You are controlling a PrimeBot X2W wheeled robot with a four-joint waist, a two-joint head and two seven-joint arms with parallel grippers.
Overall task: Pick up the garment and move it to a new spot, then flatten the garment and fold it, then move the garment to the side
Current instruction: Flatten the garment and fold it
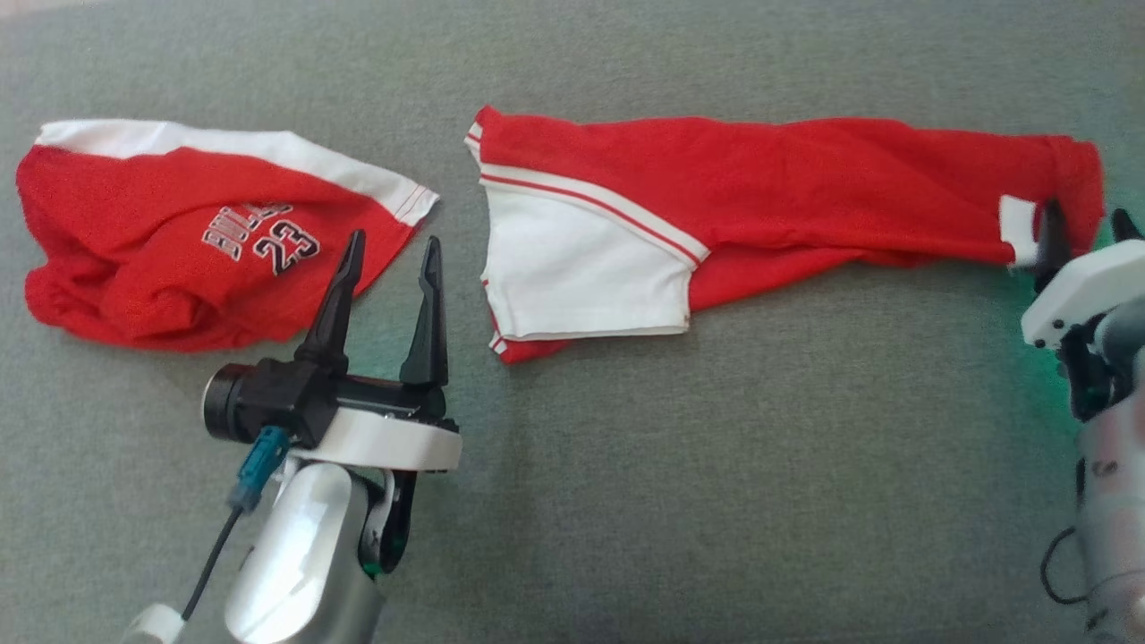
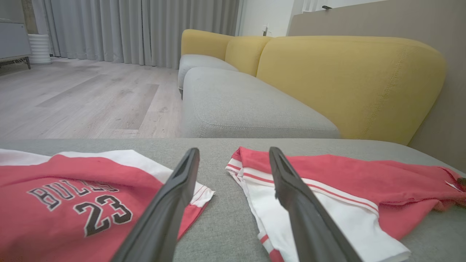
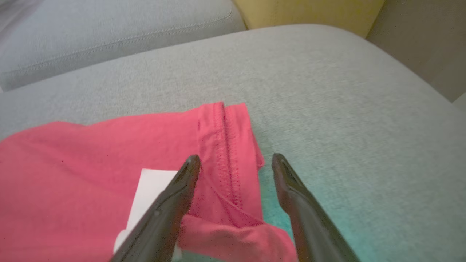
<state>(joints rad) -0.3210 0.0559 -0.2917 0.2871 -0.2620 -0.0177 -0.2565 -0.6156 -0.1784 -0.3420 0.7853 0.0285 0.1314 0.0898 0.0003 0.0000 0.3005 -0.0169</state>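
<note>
A long red garment (image 1: 805, 192) with a white panel (image 1: 581, 268) lies stretched across the grey cushion (image 1: 716, 465), from the middle to the right. My right gripper (image 1: 1087, 215) stands open at its right end. In the right wrist view the stitched hem (image 3: 225, 145) and a white label (image 3: 149, 189) lie between and under the right gripper's (image 3: 236, 157) fingers. My left gripper (image 1: 394, 240) is open over bare cushion, just left of the garment's white end (image 2: 327, 182). In the left wrist view the left gripper (image 2: 233, 151) has nothing between its fingers.
A second red and white garment (image 1: 179, 241) printed "BULLS 23" lies crumpled at the left (image 2: 72, 189). Beyond the cushion's far edge are another grey seat (image 2: 247, 105), a yellow backrest (image 2: 346, 80) and wooden floor (image 2: 72, 94).
</note>
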